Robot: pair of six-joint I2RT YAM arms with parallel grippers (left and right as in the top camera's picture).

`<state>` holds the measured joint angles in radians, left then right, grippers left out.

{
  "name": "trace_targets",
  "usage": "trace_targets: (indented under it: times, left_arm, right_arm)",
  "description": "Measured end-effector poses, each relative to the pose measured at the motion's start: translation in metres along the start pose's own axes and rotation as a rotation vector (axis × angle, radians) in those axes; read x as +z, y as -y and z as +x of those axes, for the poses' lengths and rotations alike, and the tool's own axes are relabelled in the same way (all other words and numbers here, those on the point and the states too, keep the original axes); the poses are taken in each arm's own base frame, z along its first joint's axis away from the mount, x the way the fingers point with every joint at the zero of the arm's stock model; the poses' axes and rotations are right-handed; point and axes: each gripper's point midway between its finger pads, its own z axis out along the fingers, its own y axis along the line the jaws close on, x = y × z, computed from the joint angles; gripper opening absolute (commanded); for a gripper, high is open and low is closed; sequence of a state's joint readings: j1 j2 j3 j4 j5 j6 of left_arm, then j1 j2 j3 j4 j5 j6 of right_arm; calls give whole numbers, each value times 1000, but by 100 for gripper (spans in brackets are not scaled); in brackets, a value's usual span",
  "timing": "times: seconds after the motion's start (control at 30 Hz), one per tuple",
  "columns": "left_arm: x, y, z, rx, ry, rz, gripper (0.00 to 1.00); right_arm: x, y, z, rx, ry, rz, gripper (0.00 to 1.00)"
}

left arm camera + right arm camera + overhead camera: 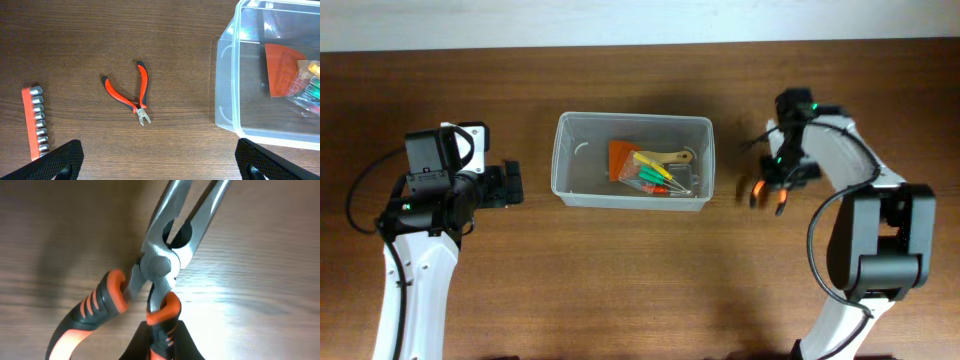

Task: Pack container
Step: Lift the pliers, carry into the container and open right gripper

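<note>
Holding pliers (160, 267) by one handle in the right gripper (767, 195), nothing in the wide-open left gripper (516, 185). Might pivot, slip out, or clip the container (585, 172) rim going in.

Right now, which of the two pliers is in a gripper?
The big long-nose pliers with orange-and-black handles, held by the right gripper. The small red-handled cutters lie loose on the table, untouched.

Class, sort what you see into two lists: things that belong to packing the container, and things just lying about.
Job in hand: container; long-nose pliers held in the right gripper; orange scraper and screwdriver packet already inside.
Lying about, untouched (perhaps next to pack): orange-handled cutters; socket rail; both on the table.
</note>
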<state>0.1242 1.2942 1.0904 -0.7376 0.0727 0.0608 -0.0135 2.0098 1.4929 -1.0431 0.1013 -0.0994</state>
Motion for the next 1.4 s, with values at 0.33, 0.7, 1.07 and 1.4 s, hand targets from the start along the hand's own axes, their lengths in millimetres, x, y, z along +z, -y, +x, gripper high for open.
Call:
trace_targets:
  times: [0.33, 0.7, 1.07, 1.4]
  left_arm:
    - [0, 0, 0, 0, 0, 0, 99]
    - [0, 0, 0, 0, 0, 0, 99]
    - [0, 0, 0, 0, 0, 0, 99]
    - [0, 0, 0, 0, 0, 0, 99]
  right_arm:
    - [-146, -18, -58, -43, 272, 18, 4]
    - [-225, -181, -84, -501, 592, -36, 4]
    - [-143, -290, -78, -1094, 516, -38, 4]
    - [-57, -318, -59, -1350, 339, -88, 45]
